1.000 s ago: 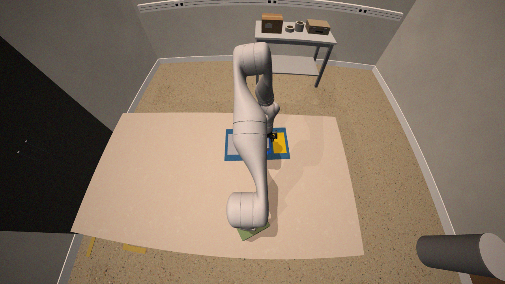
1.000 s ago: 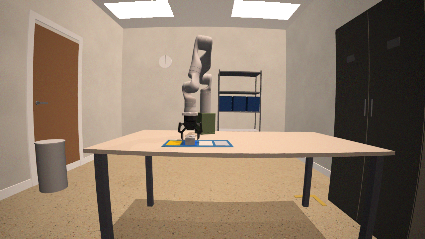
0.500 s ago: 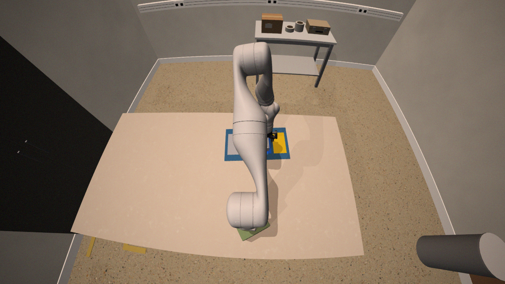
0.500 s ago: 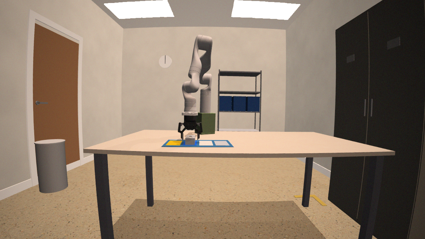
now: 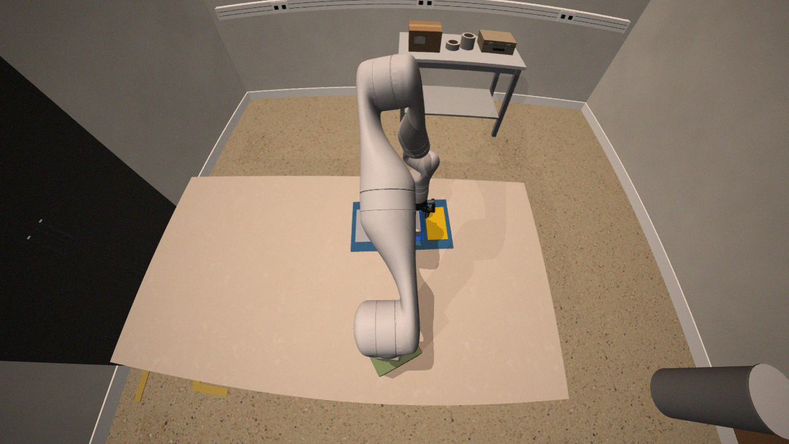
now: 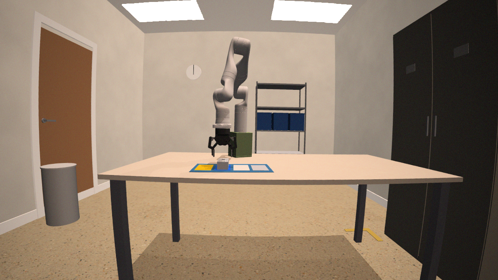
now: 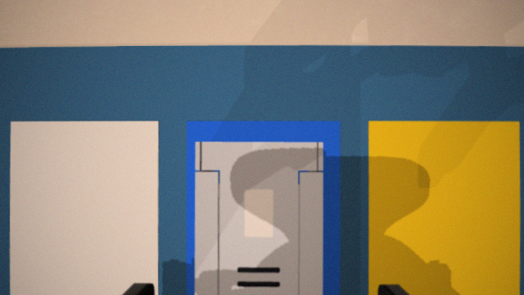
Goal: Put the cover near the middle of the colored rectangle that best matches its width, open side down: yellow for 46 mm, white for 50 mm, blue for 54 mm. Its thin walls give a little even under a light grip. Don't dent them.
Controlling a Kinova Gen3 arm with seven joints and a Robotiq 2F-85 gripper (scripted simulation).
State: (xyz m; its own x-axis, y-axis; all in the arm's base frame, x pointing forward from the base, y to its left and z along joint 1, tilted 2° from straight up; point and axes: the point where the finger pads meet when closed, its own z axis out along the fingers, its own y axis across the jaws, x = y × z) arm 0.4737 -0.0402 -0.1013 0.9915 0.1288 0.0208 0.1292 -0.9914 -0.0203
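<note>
The grey cover [image 7: 259, 217] sits on the blue rectangle [image 7: 263, 131], closed top facing up, with blue showing on three sides in the wrist view. It also shows in the exterior view as a small grey box [image 6: 223, 163] on the mat. My gripper [image 6: 222, 149] hangs open a little above the cover, not touching it. Its two fingertips stand wide apart at the bottom of the wrist view [image 7: 262, 288]. The white rectangle [image 7: 83, 205] lies left of the cover and the yellow rectangle [image 7: 444, 205] lies right of it. In the top view the arm hides the cover.
The dark teal mat [image 6: 231, 168] carries the rectangles, with a fourth pale grey one [image 6: 260, 167] at its end. A green base block [image 6: 240, 144] stands behind the mat. A bin [image 6: 59, 193] and a shelf [image 6: 280, 118] stand off the table.
</note>
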